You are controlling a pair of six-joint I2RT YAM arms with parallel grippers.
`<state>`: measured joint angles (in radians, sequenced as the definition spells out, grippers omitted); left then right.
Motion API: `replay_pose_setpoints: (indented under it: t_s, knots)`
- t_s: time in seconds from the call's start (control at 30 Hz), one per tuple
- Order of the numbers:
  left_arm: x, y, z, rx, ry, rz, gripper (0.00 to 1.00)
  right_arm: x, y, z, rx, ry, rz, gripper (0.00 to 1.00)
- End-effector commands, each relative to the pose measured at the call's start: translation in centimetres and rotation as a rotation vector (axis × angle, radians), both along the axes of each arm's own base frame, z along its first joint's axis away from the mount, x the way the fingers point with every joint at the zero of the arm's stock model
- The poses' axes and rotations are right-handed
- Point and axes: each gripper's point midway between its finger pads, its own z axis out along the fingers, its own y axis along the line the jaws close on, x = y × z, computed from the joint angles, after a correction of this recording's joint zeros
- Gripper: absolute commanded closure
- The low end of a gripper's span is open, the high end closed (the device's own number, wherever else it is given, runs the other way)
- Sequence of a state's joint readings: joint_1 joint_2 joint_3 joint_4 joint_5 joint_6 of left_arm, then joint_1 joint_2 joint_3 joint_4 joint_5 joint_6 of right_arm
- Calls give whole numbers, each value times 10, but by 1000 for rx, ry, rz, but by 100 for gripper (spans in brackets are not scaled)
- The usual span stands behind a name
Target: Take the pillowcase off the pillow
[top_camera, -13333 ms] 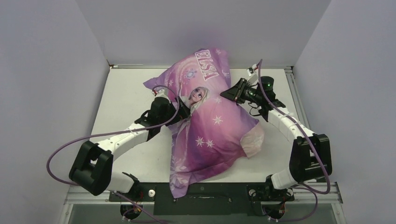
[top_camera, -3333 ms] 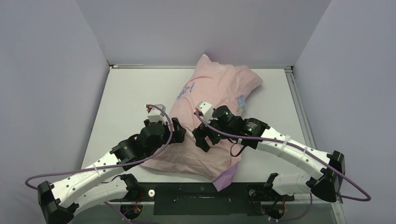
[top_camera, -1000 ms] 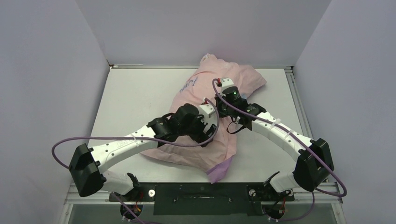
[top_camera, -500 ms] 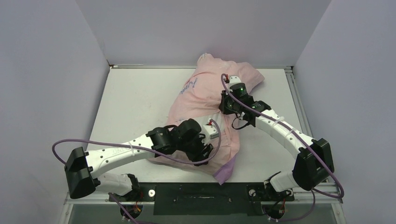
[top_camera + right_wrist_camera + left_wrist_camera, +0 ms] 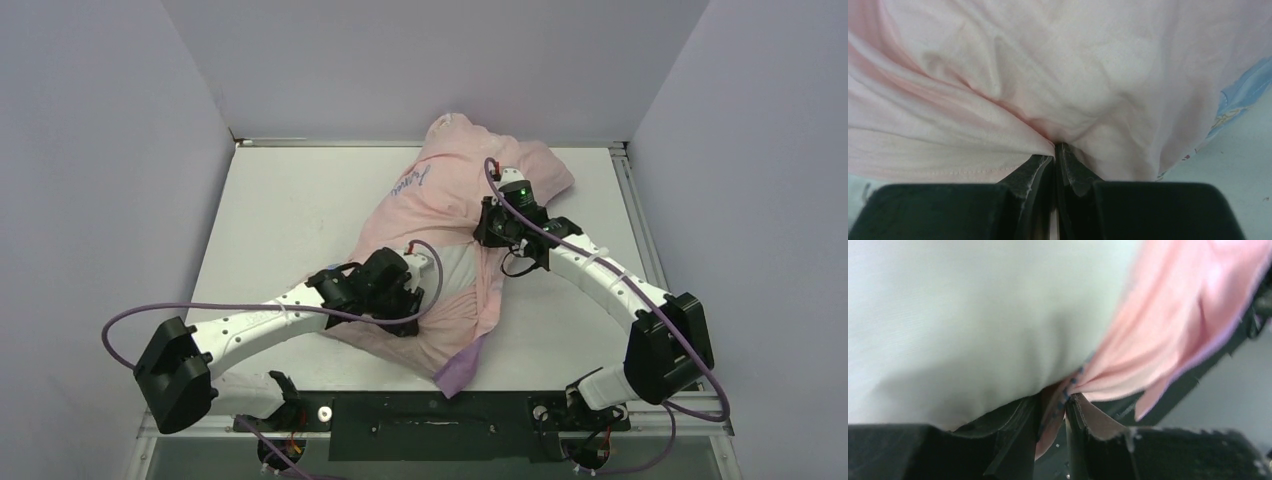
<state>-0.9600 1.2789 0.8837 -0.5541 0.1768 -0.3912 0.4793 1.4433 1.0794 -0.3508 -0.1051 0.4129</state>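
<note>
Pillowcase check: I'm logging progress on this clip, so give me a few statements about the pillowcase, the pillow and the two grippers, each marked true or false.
1. The left gripper is shut on an edge of the pillowcase. True.
2. The right gripper is open, clear of the fabric. False: it is shut, pinching a fold of the pale pink fabric.
3. Bare white pillow shows right beside the left gripper. True.
4. The pillowcase has its princess print facing up. False: its pale pink face with the blue writing is up.
</note>
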Motion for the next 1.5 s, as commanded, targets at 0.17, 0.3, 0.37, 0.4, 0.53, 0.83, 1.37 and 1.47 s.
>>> replay_pose_setpoints:
  t_s: [0.17,0.3,0.37,0.4,0.53,0.83,1.37,1.47]
  knots:
    - [101,66,-2,95,-180,440,73,-33,-24,1,-8,22,-62,95]
    - [102,51,24,-48,-211,430,63,-48,-18,15,-11,-10,-28,95]
    - [102,50,42,-99,-234,441,51,-50,-17,22,-14,-32,-20,94]
    - [103,51,52,-118,-248,456,44,-49,-17,24,-15,-40,-16,94]
    - [115,60,98,-193,-336,524,27,-47,-13,29,-18,-56,1,93]
    - [184,81,142,-206,-477,695,19,-46,-2,21,-30,-46,27,93]
    - [211,129,69,33,-469,875,29,-49,-6,17,-57,-52,30,92]
    - [206,136,60,44,-453,892,32,-49,-6,17,-59,-52,32,92]
